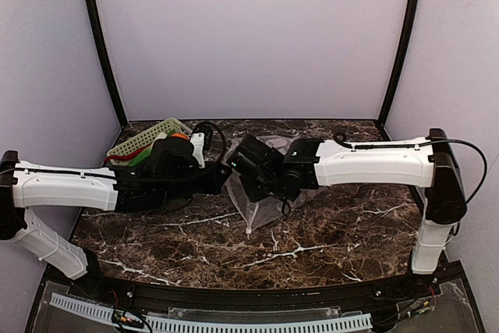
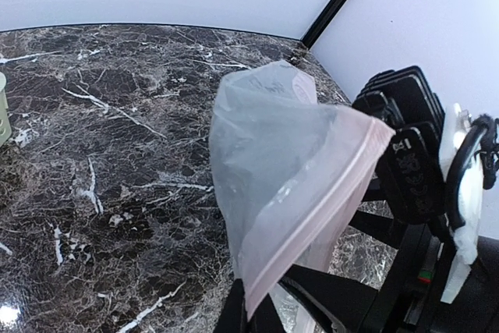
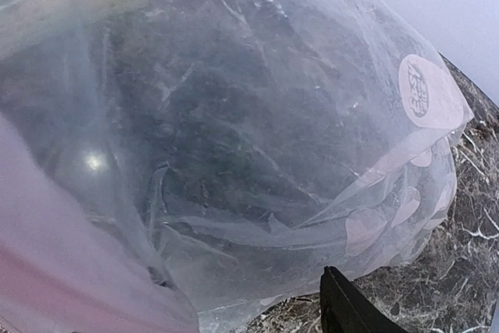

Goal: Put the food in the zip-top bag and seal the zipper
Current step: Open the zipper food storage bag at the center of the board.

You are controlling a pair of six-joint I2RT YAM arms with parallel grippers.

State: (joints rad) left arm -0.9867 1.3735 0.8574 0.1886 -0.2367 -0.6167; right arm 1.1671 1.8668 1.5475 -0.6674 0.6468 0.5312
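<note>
Above the middle of the dark marble-patterned table (image 1: 335,232), the left gripper (image 2: 251,316) is clamped tight on the clear floppy dotted plastic zip-top bag (image 2: 288,161), pinching it at one end of the pinkish press-seal zipper strip (image 2: 320,216). Whether the right gripper (image 1: 251,163) is open or holding anything we cannot tell; its camera looks straight through the film. We judge the mouth needs spreading: we would hold the left pinch firm, take only the opposite lip, and pull apart gently. We count one bag, one pale green lattice plastic basket (image 1: 144,139), and three toy food pieces showing there: a round orange fruit (image 1: 180,137), a green piece (image 1: 142,157), a red chili (image 1: 109,161); others may be hidden
</note>
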